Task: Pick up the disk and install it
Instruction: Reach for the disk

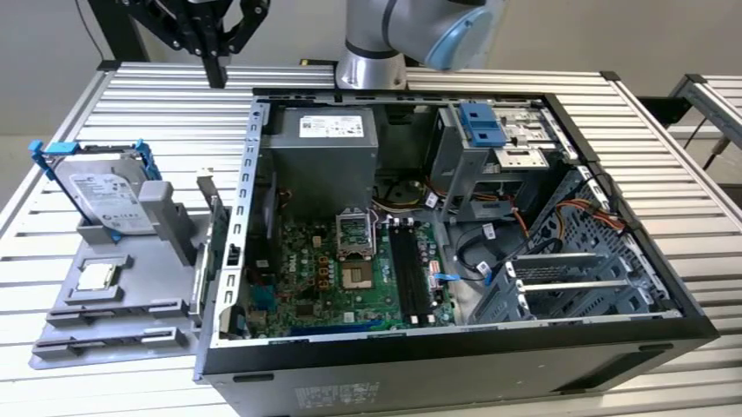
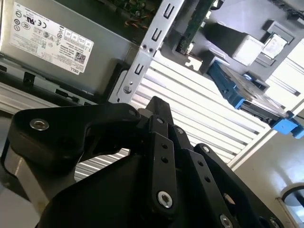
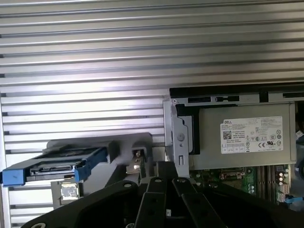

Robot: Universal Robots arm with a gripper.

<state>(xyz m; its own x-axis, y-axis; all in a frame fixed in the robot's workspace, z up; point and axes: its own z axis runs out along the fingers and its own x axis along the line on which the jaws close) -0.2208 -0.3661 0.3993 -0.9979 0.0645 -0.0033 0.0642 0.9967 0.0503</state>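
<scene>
One gripper hangs above the far edge of the slatted table in the exterior view. Its fingers look drawn together on nothing, just outside the back corner of the open computer case. The disk stands on edge in a grey stand at the exterior view's left. It is outside the case, well apart from the gripper, with its blue rail frame around it and a processor chip lying in front. Inside the case, a drive bay with a blue latch sits beside the power-supply box.

In the second wrist view, the gripper's black linkage fills the foreground. The disk shows beyond it in its blue frame, with bare table slats between the two.

In the first wrist view, the disk appears edge-on in the stand, beside the case wall and the power-supply box.

By these views the work is at the approach to the pick-up, with nothing grasped and nothing installed. Taking the disk would call for the fingers to part, line up over its upper edge and close on the drive without knocking it in its stand.
</scene>
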